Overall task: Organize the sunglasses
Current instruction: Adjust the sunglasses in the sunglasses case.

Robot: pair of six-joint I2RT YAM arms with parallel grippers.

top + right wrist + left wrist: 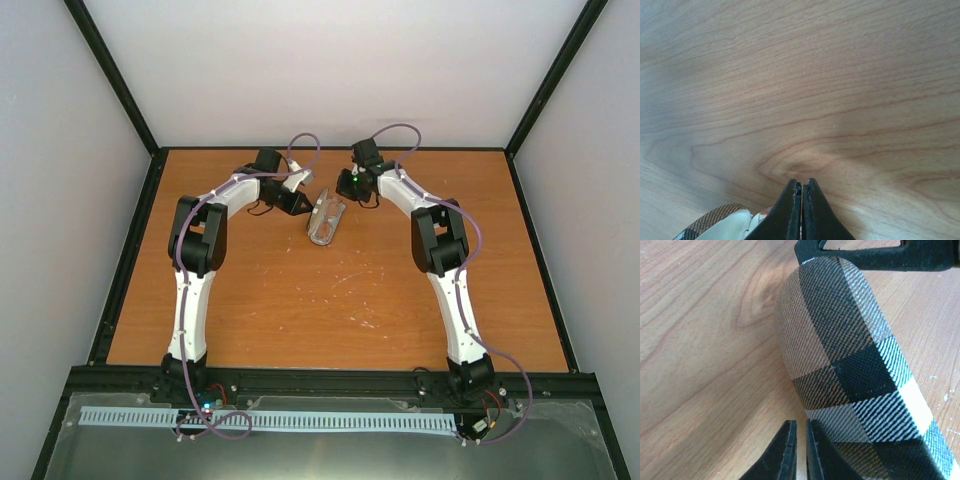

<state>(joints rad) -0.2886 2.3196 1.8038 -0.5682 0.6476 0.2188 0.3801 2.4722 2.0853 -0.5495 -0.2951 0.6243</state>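
The brown, black and white plaid case (850,350) lies on the wooden table at the middle back, seen in the top view as a pale shape (325,218). My left gripper (800,422) sits low at the case's left side, open by only a narrow slit with nothing in it. My right gripper (801,181) is shut and empty just past the case's far end, over bare wood. A corner of the case (715,222) with a brown rim and white lining shows at its lower left. A tiny orange-red sliver lies beside that lining. I cannot make out the sunglasses themselves.
Part of the right gripper's black body (875,255) hangs over the case's far end in the left wrist view. The wooden table (330,300) is bounded by black rails and grey walls on three sides. Both arms bend inward toward the case.
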